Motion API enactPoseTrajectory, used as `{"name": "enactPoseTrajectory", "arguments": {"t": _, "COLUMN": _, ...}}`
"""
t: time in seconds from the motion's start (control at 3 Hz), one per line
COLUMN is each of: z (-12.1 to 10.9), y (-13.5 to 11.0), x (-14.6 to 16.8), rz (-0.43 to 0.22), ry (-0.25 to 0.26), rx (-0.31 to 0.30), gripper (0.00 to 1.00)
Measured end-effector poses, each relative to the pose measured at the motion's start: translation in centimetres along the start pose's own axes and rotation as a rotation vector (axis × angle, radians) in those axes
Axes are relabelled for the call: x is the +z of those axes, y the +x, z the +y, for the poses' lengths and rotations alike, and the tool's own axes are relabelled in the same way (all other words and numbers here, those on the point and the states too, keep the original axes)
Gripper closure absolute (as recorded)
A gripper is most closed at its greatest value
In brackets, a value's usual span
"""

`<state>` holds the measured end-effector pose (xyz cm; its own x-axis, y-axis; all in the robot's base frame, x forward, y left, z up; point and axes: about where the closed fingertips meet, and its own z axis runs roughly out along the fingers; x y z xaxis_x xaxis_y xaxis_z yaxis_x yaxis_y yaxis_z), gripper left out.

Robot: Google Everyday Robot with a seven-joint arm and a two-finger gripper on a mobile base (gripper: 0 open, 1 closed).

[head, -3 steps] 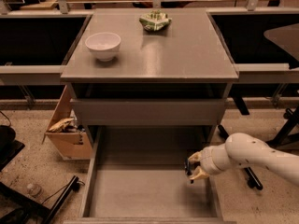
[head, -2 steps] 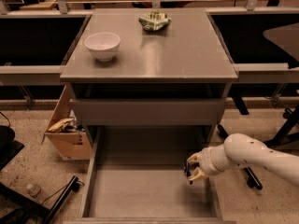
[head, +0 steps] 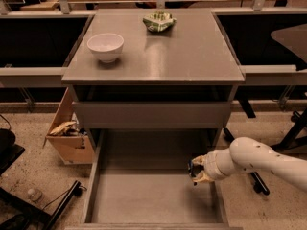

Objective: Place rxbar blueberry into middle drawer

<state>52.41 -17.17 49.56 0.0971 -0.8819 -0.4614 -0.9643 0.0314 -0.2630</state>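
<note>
Frankly, my gripper [head: 198,171], clamped on the rxbar blueberry [head: 194,167], could drop it onto the right wall of the middle drawer [head: 144,200] (too close).

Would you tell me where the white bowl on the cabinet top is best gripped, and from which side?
Probably by its near rim, from straight above: the white bowl stands upright, mouth open, with a thin wall. The gripper is low over the open middle drawer, at its right side.
</note>
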Motion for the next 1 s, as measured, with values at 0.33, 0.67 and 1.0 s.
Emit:
{"name": "enactPoseTrajectory", "arguments": {"t": 0.33, "z": 0.0, "y": 0.0, "x": 0.01, "rz": 0.0, "ry": 0.0, "rx": 0.0, "gripper": 0.14}}
{"name": "enactPoseTrajectory", "arguments": {"t": 0.67, "z": 0.01, "y": 0.0, "x": 0.01, "rz": 0.0, "ry": 0.0, "rx": 0.0, "gripper": 0.0}}
{"name": "enactPoseTrajectory", "arguments": {"t": 1.0, "z": 0.01, "y": 0.0, "x": 0.01, "rz": 0.0, "ry": 0.0, "rx": 0.0, "gripper": 0.0}}
